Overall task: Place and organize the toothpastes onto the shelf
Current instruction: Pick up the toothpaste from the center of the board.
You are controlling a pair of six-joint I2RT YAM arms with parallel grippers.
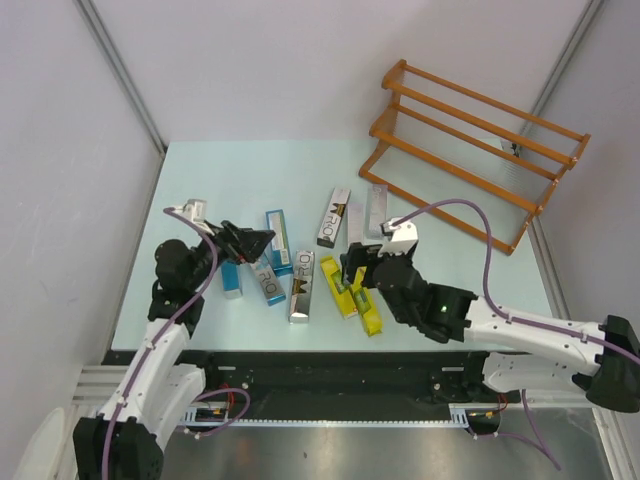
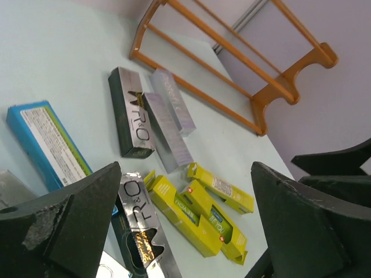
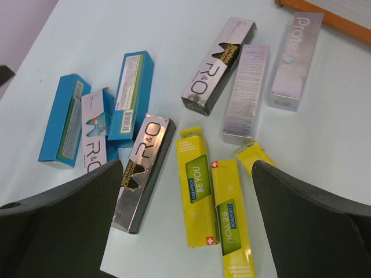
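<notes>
The toothpastes lie flat in a loose cluster mid-table. Among them are a blue carton [image 1: 279,240], a silver one [image 1: 301,285], yellow ones [image 1: 338,290] and silver-grey ones [image 1: 375,208]. The empty orange-brown shelf [image 1: 470,150] stands at the far right corner. My left gripper [image 1: 252,243] hovers open over the cluster's left side; its view shows yellow cartons [image 2: 179,214] and a silver carton [image 2: 139,226] below the fingers [image 2: 69,220]. My right gripper [image 1: 352,268] hangs open above the yellow cartons [image 3: 196,185], holding nothing.
The pale table [image 1: 250,170] ends close behind the shelf [image 2: 232,63] and at the right. Grey walls enclose the left and back. A purple cable [image 1: 470,215] arcs from the right wrist over the table's right part. The black base rail [image 1: 330,365] runs along the near edge.
</notes>
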